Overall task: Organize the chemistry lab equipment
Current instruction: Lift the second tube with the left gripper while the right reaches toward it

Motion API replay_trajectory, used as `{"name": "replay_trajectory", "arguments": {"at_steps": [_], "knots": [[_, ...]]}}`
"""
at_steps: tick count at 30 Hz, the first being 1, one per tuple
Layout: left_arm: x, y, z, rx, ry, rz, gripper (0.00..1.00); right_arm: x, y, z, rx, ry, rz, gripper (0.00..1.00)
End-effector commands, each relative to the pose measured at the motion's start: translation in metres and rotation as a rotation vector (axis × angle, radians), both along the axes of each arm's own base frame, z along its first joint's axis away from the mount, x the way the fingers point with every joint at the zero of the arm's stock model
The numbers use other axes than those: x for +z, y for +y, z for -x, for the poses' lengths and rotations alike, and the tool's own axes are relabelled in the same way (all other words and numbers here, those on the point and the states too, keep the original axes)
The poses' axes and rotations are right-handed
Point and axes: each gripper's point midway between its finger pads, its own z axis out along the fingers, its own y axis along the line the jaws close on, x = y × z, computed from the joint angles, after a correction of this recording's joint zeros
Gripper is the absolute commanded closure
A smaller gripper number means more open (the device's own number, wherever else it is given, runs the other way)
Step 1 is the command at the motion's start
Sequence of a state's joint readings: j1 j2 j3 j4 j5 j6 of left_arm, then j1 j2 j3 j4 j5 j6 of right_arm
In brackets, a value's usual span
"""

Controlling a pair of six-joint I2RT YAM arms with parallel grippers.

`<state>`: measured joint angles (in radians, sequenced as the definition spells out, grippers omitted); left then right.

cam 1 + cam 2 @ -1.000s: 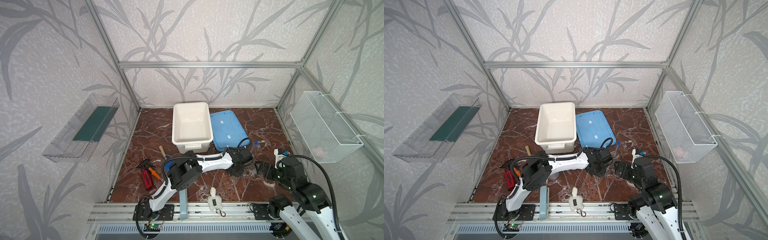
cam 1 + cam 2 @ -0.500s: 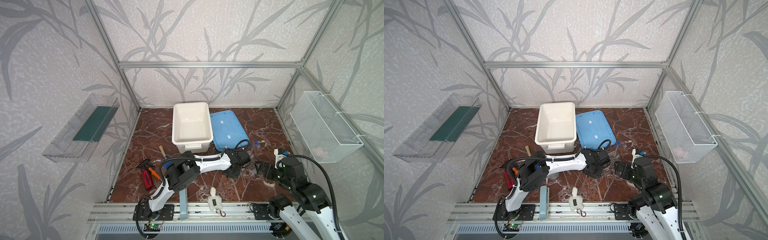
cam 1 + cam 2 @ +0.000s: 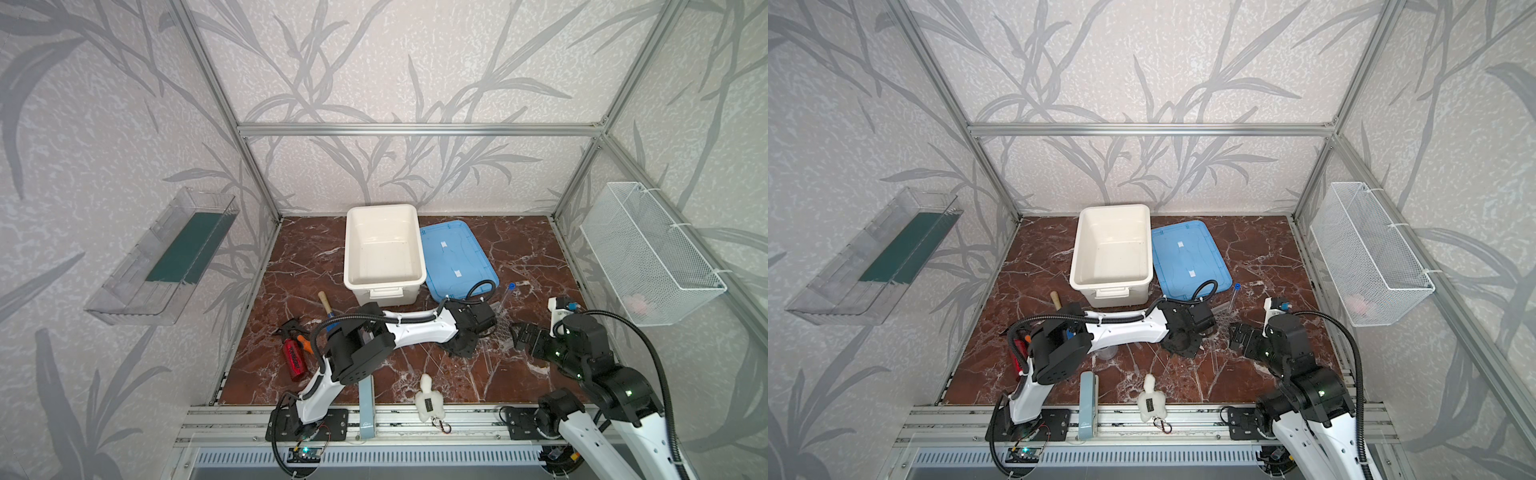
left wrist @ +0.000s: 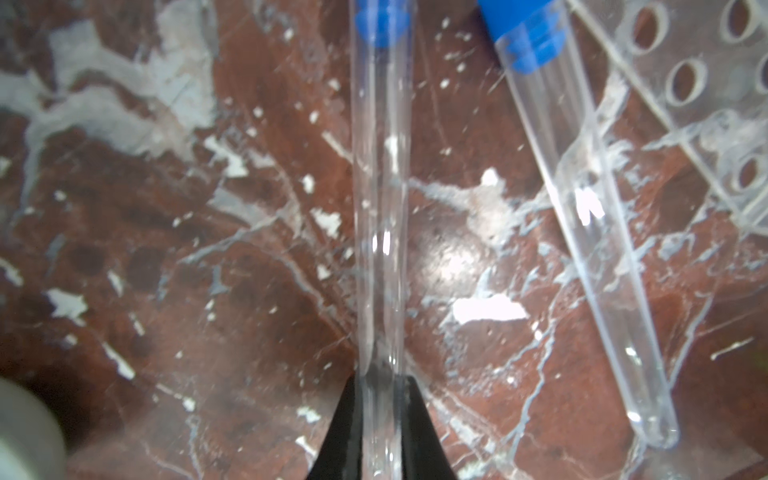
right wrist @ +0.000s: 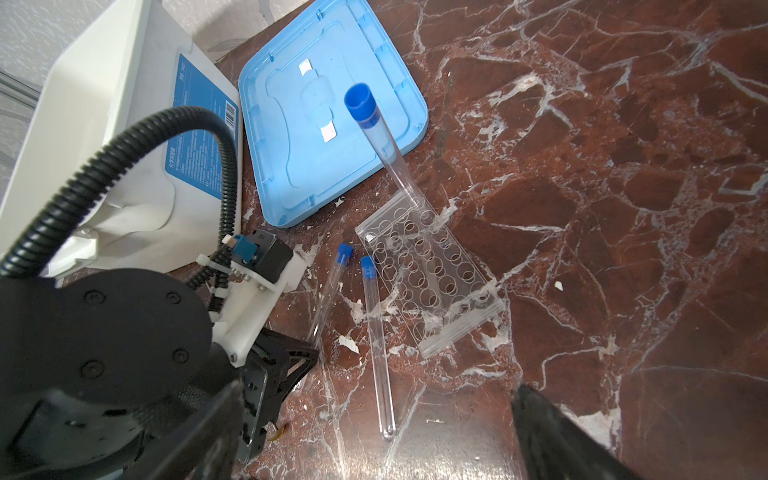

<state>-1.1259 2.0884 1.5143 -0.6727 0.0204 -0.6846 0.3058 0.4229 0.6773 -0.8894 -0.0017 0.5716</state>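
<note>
My left gripper (image 4: 381,415) is low over the marble floor, shut on the lower part of a clear blue-capped tube (image 4: 380,208) that lies there. In the right wrist view that tube (image 5: 330,286) lies beside a second lying tube (image 5: 376,332). A third tube (image 5: 376,133) leans upright in the far corner of the clear perforated rack (image 5: 432,274). In both top views the left gripper (image 3: 461,347) sits just left of the rack (image 3: 500,332). My right gripper (image 5: 374,436) is open and holds nothing, hovering to the right of the rack (image 3: 1223,328). A clear beaker (image 3: 1106,353) stands under the left arm.
A white bin (image 3: 382,249) and its blue lid (image 3: 453,257) lie at the back. A red bottle (image 3: 295,359), an orange-handled screwdriver (image 3: 303,343) and a trowel (image 3: 328,309) lie front left. A white plush toy (image 3: 428,401) sits at the front edge. A wire basket (image 3: 648,257) hangs on the right wall.
The left gripper's jaws have narrowed onto the lying tube, and the gripper has shifted slightly to the left. The right arm has not moved.
</note>
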Motion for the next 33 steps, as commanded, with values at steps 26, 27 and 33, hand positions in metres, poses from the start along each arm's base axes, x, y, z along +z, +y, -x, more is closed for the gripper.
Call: {"name": "replay_trajectory", "arguments": {"at_steps": [26,27,33], "knots": [[0.132,0.002,0.001,-0.161,-0.395,0.694,0.89,0.059,0.101,-0.067,0.491,0.009,-0.151,0.09],[0.131,0.003,0.003,-0.163,-0.396,0.693,0.89,0.057,0.106,-0.071,0.505,0.023,-0.164,0.11],[0.128,0.01,0.005,-0.173,-0.411,0.672,0.88,0.043,0.122,-0.09,0.544,0.073,-0.211,0.23]]}}
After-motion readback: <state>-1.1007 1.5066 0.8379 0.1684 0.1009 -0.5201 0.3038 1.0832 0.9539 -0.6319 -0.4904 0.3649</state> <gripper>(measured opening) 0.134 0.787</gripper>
